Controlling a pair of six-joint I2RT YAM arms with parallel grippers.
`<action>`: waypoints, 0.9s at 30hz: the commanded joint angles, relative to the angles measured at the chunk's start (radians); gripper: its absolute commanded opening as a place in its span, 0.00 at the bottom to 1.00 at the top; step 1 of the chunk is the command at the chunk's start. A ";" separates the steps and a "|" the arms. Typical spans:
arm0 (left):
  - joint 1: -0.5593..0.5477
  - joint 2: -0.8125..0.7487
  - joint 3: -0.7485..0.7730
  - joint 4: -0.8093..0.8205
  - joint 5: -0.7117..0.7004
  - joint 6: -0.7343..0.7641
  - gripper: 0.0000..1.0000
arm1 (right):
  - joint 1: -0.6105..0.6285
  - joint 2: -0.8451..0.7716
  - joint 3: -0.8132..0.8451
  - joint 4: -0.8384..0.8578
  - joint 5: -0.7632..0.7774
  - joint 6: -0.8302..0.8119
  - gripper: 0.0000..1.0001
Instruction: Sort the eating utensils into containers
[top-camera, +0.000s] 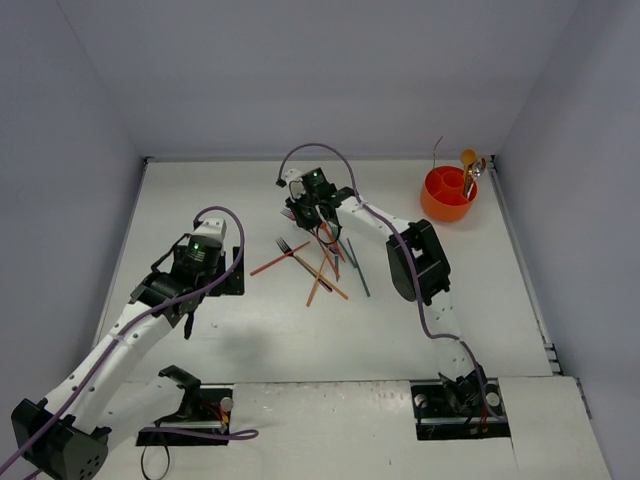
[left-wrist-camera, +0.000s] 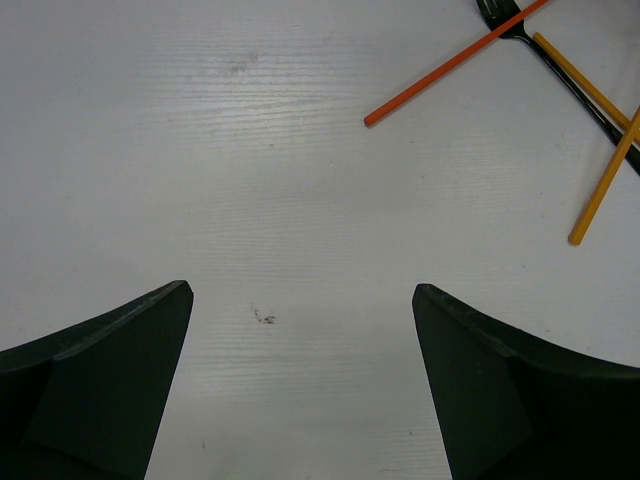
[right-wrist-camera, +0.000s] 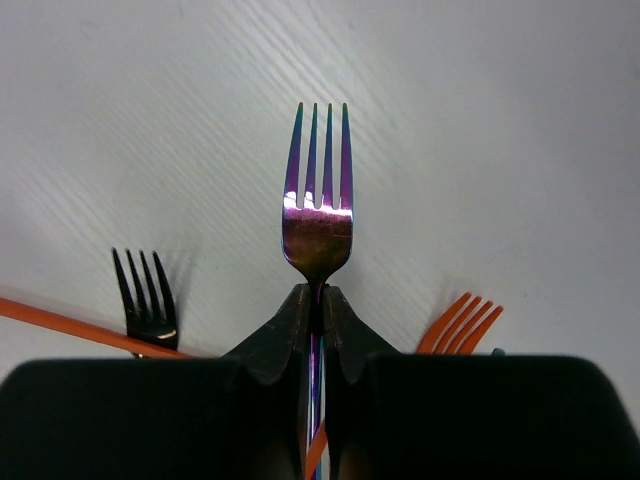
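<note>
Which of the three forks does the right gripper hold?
The iridescent purple metal fork, its neck in the right gripper; the black fork and orange fork lie free.

Holder (top-camera: 447, 195) sits at the far right of the table (top-camera: 220, 190), near the right wall, with a few utensils (top-camera: 468, 165) standing in its far side. Loose pile (top-camera: 322, 268) lies mid-table, criss-crossed. Right gripper (right-wrist-camera: 312, 300) is at the pile's far-left edge, pinching a fork (right-wrist-camera: 318, 225) by the neck, tines past the fingertips. In the wrist view a second fork (right-wrist-camera: 145, 295) lies to its left with a stick (right-wrist-camera: 60, 320) crossing its handle, and a third fork (right-wrist-camera: 460, 325) lies to its right. Left gripper (left-wrist-camera: 300, 288) is left of the pile, over bare table.
</note>
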 joint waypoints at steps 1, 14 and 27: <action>0.007 -0.019 0.008 0.036 -0.009 0.001 0.91 | 0.016 -0.073 0.128 0.041 -0.044 0.000 0.00; 0.007 -0.032 0.009 0.040 -0.010 -0.001 0.91 | -0.005 -0.195 0.219 0.055 0.008 -0.025 0.00; 0.007 -0.035 0.007 0.037 -0.026 0.000 0.91 | -0.339 -0.473 -0.039 0.327 0.113 -0.012 0.00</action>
